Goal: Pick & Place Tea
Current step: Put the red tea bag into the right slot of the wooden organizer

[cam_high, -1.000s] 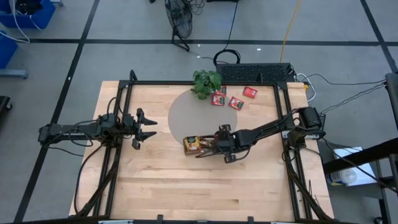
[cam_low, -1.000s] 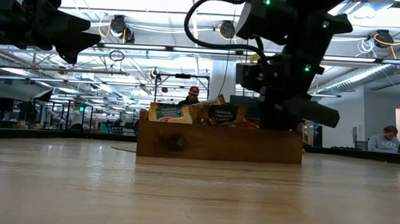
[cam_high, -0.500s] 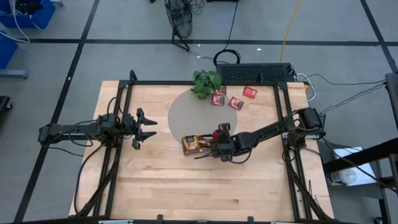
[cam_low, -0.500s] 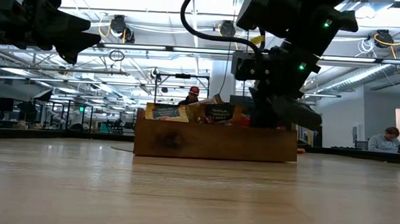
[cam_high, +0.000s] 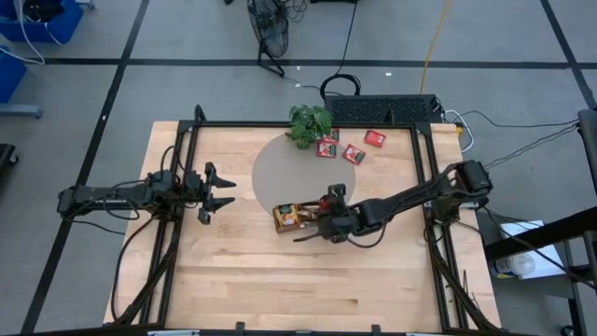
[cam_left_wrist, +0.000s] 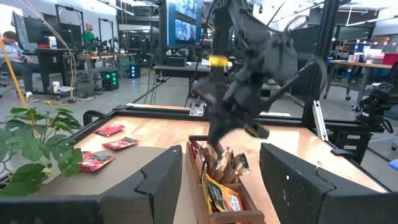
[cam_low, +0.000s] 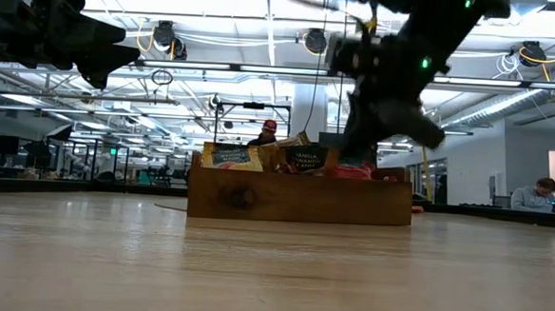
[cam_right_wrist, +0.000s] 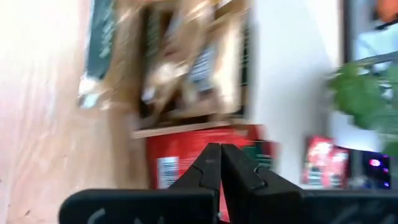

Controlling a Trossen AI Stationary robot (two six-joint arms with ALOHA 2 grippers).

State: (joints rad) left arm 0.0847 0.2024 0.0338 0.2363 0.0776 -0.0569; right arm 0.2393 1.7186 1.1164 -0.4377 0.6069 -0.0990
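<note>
A small wooden tray [cam_high: 284, 219] stands on the table at the near edge of a grey round mat [cam_high: 284, 168]. Tea packets [cam_low: 258, 157] stand upright in it, and a red one [cam_right_wrist: 177, 162] sits at its right end. More red tea packets [cam_high: 354, 155] lie flat on the far part of the table. My right gripper [cam_high: 315, 229] is shut and empty. It slants down over the tray's right end, just above the red packet. My left gripper [cam_high: 228, 191] waits open and level at the table's left, pointing at the tray.
A leafy potted plant [cam_high: 310, 123] stands at the far edge of the mat, left of the loose red packets. A dark computer case stands beyond the table's far edge. Bare wood lies on the near half of the table [cam_high: 298, 280].
My right gripper has risen from the tray's right end and tipped, shifting slightly toward the table's left edge. Its fingers have stayed shut.
</note>
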